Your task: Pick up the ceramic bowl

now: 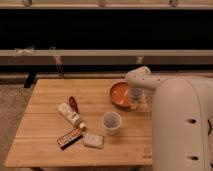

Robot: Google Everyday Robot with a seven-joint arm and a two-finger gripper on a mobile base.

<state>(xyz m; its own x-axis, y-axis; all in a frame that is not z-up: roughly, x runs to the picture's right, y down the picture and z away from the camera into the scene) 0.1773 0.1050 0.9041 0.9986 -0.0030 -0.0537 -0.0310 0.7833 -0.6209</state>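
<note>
The ceramic bowl (120, 94) is a shallow orange-red bowl with a lighter orange inside, near the right edge of the wooden table (45, 100). It sits flat on the table. My gripper (134, 102) hangs from the white arm (180, 125) and sits at the bowl's right rim, partly covering it. A small translucent whitish cup (111, 122) stands upright in front of the bowl, apart from it.
A red-brown sachet (74, 104), a white packet (69, 115), a dark snack bar (69, 138) and a pale wrapped item (93, 140) lie on the table's left-front part. A dark wall with a rail runs behind the table.
</note>
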